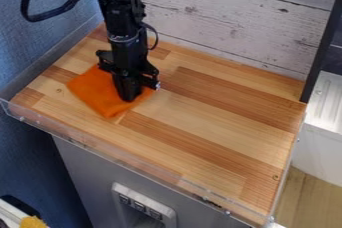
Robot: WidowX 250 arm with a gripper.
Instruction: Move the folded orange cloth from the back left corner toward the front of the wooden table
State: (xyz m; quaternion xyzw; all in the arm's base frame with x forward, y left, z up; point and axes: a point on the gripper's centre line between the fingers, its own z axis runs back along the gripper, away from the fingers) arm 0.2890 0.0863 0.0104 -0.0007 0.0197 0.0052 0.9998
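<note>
One orange cloth (95,92) lies on the counter (220,114) beneath the downward tool (128,92) — whether wide, narrow or gripping, I cannot tell — so light pressure and slow moves should limit bunching.

The cloth (87,92) lies on the left part of the counter (214,117), beneath the tool (129,96). Behind the counter stands a wall (220,22); along its front edge runs a rim (133,157), with a switch panel (143,205) below.

An orange cloth (100,93) lies flat on the wooden tabletop (207,114).
</note>
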